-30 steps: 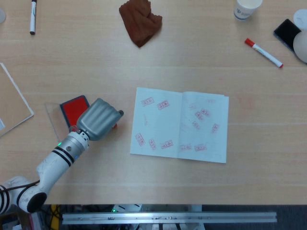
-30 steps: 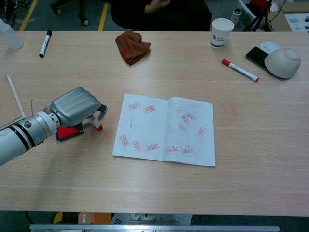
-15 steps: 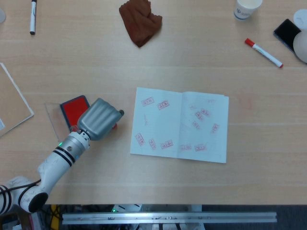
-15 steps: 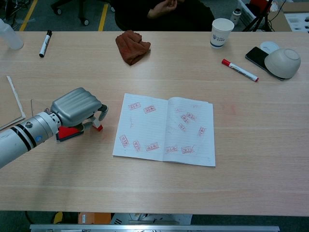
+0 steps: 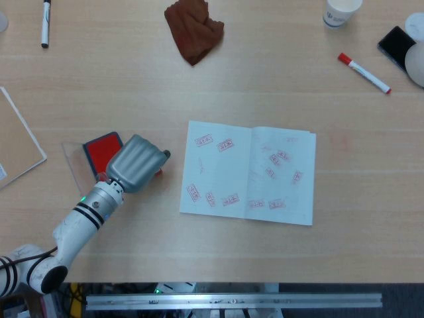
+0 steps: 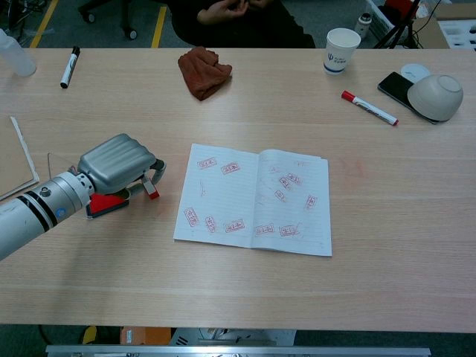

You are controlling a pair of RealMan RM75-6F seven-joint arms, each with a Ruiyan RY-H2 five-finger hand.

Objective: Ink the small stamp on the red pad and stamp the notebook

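Observation:
My left hand (image 5: 136,163) (image 6: 115,167) hovers at the right edge of the red ink pad (image 5: 101,150) (image 6: 104,203), its fingers curled down. It pinches the small stamp (image 6: 151,188), a white piece with a red foot, just right of the pad; in the head view only a red sliver of the stamp (image 5: 158,173) peeks out beneath the hand. The open notebook (image 5: 248,171) (image 6: 256,199) lies to the right of the hand, both pages carrying several red stamp marks. My right hand is not in either view.
A brown cloth (image 5: 194,28) lies at the back. A red marker (image 5: 364,72), paper cup (image 6: 340,50), phone (image 5: 396,44) and bowl (image 6: 435,97) are at the back right. A black marker (image 6: 69,67) and a board (image 5: 16,142) are on the left.
The left hand has not moved and the stamp is still under it. Nothing else on the table has moved.

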